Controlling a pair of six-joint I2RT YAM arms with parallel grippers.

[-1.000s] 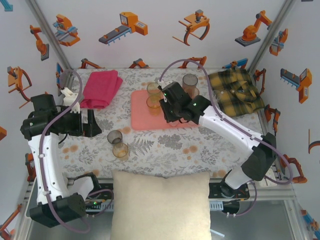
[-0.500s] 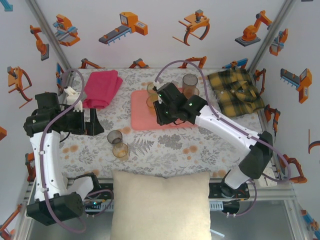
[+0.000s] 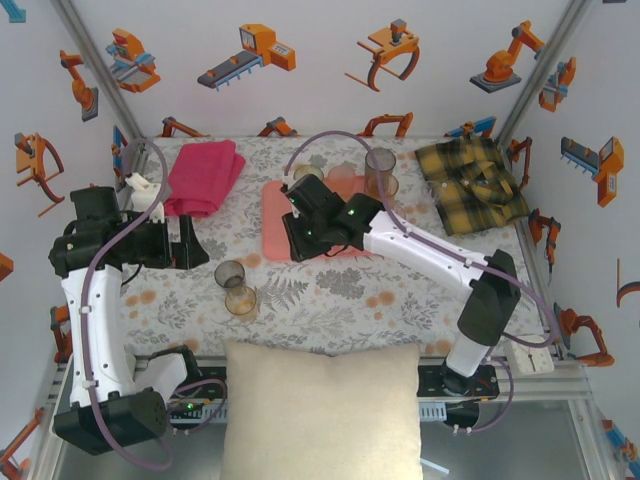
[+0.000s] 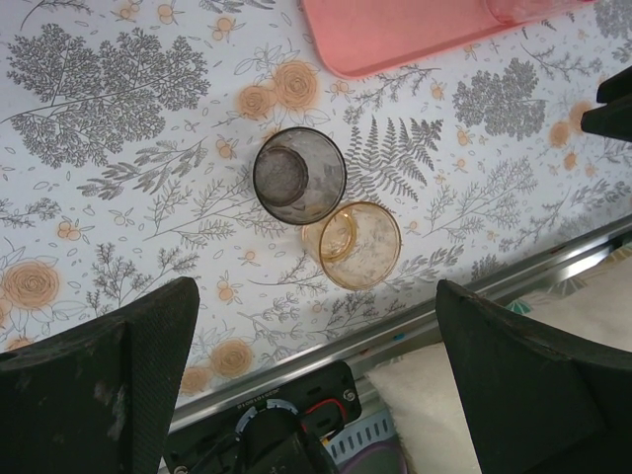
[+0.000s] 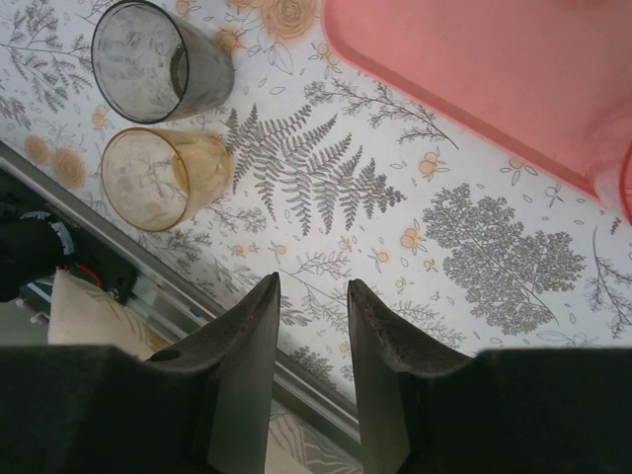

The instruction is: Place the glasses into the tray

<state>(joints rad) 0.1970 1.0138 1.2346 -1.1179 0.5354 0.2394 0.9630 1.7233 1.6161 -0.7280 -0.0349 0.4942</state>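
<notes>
The salmon-pink tray point(image 3: 272, 225) lies mid-table, partly under my right arm. On it an amber glass point(image 3: 308, 172) peeks out behind the arm, beside a pink glass point(image 4: 533, 8). A smoky grey glass point(image 3: 230, 273) and an amber glass point(image 3: 240, 299) stand touching on the tablecloth near the front. My right gripper point(image 5: 313, 286) hovers by the tray's near-left corner, open, with nothing between its fingers. My left gripper point(image 4: 316, 288) is wide open above the pair point(image 4: 299, 176) point(image 4: 352, 245). A grey glass point(image 3: 380, 165) and an amber one stand at the back.
A folded magenta towel point(image 3: 205, 175) lies at the back left and a yellow plaid shirt point(image 3: 470, 180) at the back right. A cream cushion point(image 3: 320, 405) sits past the table's front rail point(image 4: 415, 316), close to the two front glasses.
My right arm has swung left and nearer, from over the tray's middle to its near-left corner. The left arm has shifted only slightly.
</notes>
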